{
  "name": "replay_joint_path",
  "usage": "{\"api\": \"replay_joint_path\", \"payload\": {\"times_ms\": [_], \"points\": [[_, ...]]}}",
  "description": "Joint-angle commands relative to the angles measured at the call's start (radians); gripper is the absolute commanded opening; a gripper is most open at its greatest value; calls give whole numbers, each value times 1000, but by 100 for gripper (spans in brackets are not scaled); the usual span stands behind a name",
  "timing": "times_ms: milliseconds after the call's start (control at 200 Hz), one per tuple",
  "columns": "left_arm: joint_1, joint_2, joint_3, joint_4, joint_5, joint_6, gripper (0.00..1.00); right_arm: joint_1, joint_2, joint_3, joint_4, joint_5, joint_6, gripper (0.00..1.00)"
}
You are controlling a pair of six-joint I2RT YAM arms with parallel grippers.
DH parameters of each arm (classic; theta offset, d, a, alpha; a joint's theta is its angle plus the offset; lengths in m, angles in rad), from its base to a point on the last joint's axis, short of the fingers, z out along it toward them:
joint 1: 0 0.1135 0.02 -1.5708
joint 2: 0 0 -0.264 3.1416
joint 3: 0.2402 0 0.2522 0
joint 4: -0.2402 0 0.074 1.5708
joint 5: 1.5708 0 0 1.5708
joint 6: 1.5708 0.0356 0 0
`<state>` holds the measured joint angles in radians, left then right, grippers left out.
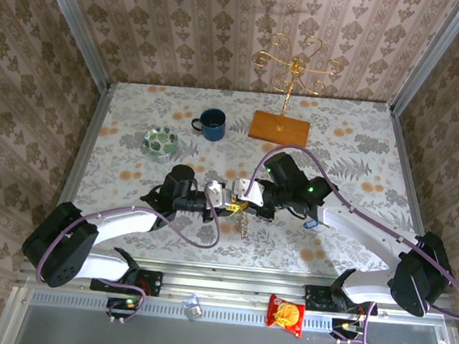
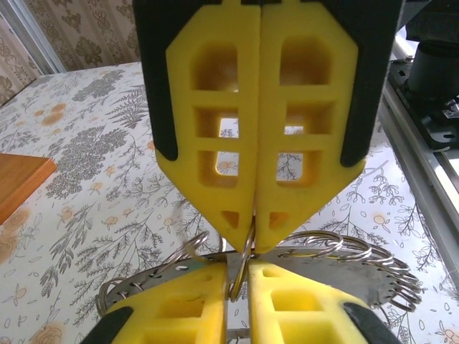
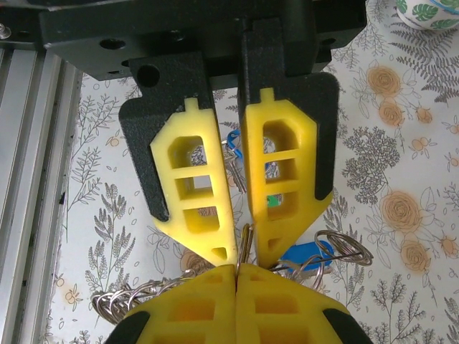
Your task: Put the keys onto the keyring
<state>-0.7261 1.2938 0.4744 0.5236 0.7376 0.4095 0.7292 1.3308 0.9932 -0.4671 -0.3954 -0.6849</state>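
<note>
Keyring (image 2: 344, 247) clenched by right hand (image 3: 244, 254); right wrist view reveals blue-tagged keys (image 3: 308, 255).

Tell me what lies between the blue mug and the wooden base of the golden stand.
Nothing; between the blue mug and the wooden base the flowered tablecloth is bare, as the top view shows.

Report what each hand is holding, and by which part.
The right hand pinches the keyring by one wire ring at its tips; the left hand holds nothing yet.

Left claw (image 2: 252, 240) and right claw (image 3: 245, 254) have yellow pads, the keyring (image 2: 394, 276) is silvery, the tablecloth (image 2: 93, 179) floral.
</note>
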Motion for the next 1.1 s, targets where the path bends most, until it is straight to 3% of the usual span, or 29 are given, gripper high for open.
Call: {"api": "replay_joint_path", "payload": {"times_ms": [0, 80, 195, 275, 495, 780, 935, 1090], "points": [[1, -26, 13, 99, 20, -23, 8, 15, -6, -20, -3, -52, 12, 0], [2, -22, 9, 110, 32, -28, 0, 5, -26, -40, 38, -73, 40, 0], [7, -19, -4, 142, 45, -43, 0, -50, -117, -151, 207, -155, 116, 25], [12, -15, -16, 176, 52, -58, 0, -102, -182, -240, 348, -229, 175, 34], [17, 23, -35, 289, 72, -105, 0, -131, -199, -321, 457, -284, 208, 34], [17, 27, -39, 283, 92, -108, 0, -131, -207, -334, 504, -265, 219, 28], [19, 28, -36, 268, 94, -93, 0, -131, -223, -324, 471, -234, 220, 30], [19, 20, -34, 247, 78, -70, 0, -129, -268, -281, 283, -169, 165, 41]]}}
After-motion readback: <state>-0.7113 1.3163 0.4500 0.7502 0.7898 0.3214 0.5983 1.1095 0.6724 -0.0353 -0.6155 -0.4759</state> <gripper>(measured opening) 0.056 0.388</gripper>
